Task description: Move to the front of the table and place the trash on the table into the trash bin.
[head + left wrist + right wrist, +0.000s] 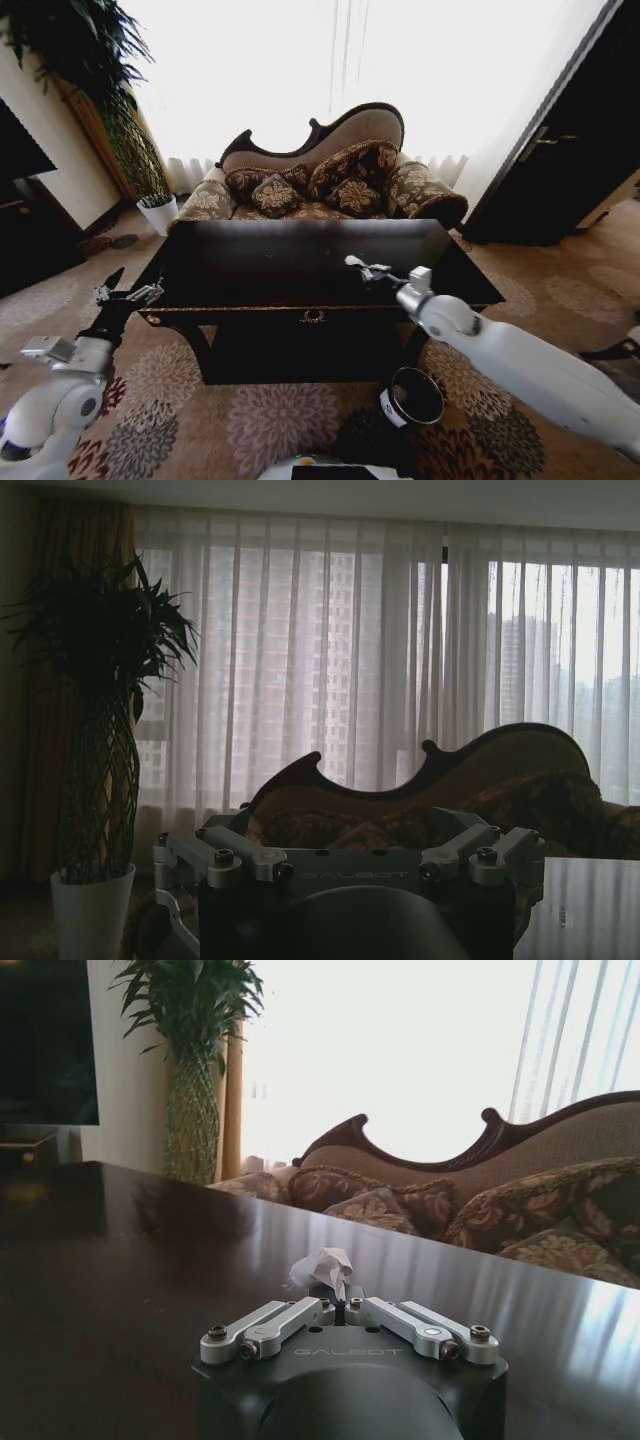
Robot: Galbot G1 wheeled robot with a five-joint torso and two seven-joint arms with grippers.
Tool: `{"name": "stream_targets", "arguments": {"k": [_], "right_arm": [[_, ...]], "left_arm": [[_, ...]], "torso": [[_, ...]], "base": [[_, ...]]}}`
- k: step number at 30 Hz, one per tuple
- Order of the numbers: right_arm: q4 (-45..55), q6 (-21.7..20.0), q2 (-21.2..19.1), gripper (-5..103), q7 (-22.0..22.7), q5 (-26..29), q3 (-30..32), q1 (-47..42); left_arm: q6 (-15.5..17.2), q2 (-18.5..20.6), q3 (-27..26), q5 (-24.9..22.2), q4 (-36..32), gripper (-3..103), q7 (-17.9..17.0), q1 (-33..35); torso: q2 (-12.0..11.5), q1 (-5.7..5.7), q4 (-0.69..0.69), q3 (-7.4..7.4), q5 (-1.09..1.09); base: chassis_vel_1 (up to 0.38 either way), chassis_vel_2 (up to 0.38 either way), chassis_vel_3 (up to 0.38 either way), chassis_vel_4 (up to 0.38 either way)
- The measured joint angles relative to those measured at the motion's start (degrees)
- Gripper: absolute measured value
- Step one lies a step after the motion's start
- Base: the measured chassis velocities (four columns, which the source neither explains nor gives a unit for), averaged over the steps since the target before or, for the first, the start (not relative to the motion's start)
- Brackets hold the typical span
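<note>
Right claw (352, 264) is extended over the glossy black wooden bench (250, 262), near its front-right area, with its fingers drawn together on a crumpled white paper wad (322, 1268); the right wrist view shows the wad pinched at the fingertips, just above the bench surface. Holding it at the tips appears intended to keep the claw body off the polished top. Left claw (128, 292) hangs beyond the bench's left edge, above the floral carpet (270, 425), fingers spread and holding nothing. Small round dark trash bin with a pale rim (412, 397) stands on the carpet below the front-right edge, near the robot. Judged clearance: the wad must pass the front rail before lowering; open room lies between rail and bin.
</note>
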Motion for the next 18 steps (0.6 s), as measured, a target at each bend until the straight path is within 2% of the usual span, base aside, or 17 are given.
{"name": "stream_targets", "arguments": {"k": [1, 2, 5, 7, 8, 10, 12, 16, 18], "right_arm": [[0.8, 0.0, 0.5, 0, -0.1, -0.3, 4.0, -3.5], [0.8, 0.0, 0.5, 0, -0.1, -0.3, 4.0, -3.5], [1.3, 0.7, 2.2, 0, -0.5, -1.8, 13.5, -12.0], [1.3, 1.1, 2.6, 0, -0.8, -2.5, 15.4, -13.6], [1.9, 1.7, 3.8, 0, -1.1, -3.2, 20.0, -17.4], [2.8, 2.4, 5.6, 0, -1.6, -4.1, 25.1, -22.1], [3.2, 2.9, 6.5, 0, -1.9, -4.9, 27.3, -24.3], [4.4, 5.8, 13.8, 0, -4.7, -8.6, 38.4, -36.1], [4.5, 6.6, 15.0, 0, -5.3, -9.0, 40.4, -37.9]], "left_arm": [[0.0, 0.0, 0.0, 0.0, 0.0, 100, 0.0, 0.0], [0.0, 0.0, 0.0, 0.0, 0.0, 100, 0.0, 0.0], [0.0, 0.0, 0.0, 0.0, 0.0, 100, 0.0, 0.0], [0.0, 0.0, 0.0, 0.0, 0.0, 100, 0.0, 0.0], [0.0, 0.0, 0.0, 0.0, 0.0, 100, 0.0, 0.0], [0.0, 0.0, 0.0, 0.0, 0.0, 100, 0.0, 0.0], [0.0, 0.0, 0.0, 0.0, 0.0, 100, 0.0, 0.0], [0.0, 0.0, 0.0, 0.0, 0.0, 100, 0.0, 0.0], [0.0, 0.0, 0.0, 0.0, 0.0, 100, 0.0, 0.0]], "torso": [[0.0, 0.0, 0.0, 0.0, 0.02], [0.0, 0.0, 0.0, 0.0, 0.02], [0.0, 0.0, 0.0, 0.0, 0.02], [0.0, 0.0, 0.0, 0.0, 0.02], [0.0, 0.0, 0.0, 0.0, 0.0], [0.0, 0.0, 0.01, 0.0, 0.01], [0.0, 0.0, 0.01, 0.0, -0.01], [0.0, -0.01, -0.01, 0.0, 0.01], [0.0, -0.01, 0.0, 0.0, 0.02]], "base": [[0.0, 0.0, 0.0, 0.0], [0.0, 0.0, 0.0, 0.0], [0.0, 0.0, 0.0, 0.0], [0.0, 0.0, 0.0, 0.0], [0.0, 0.0, 0.0, 0.0], [0.0, 0.0, 0.0, 0.0], [0.0, 0.0, 0.0, 0.0], [0.0, 0.0, 0.0, 0.0], [0.0, 0.0, 0.0, 0.0]]}}
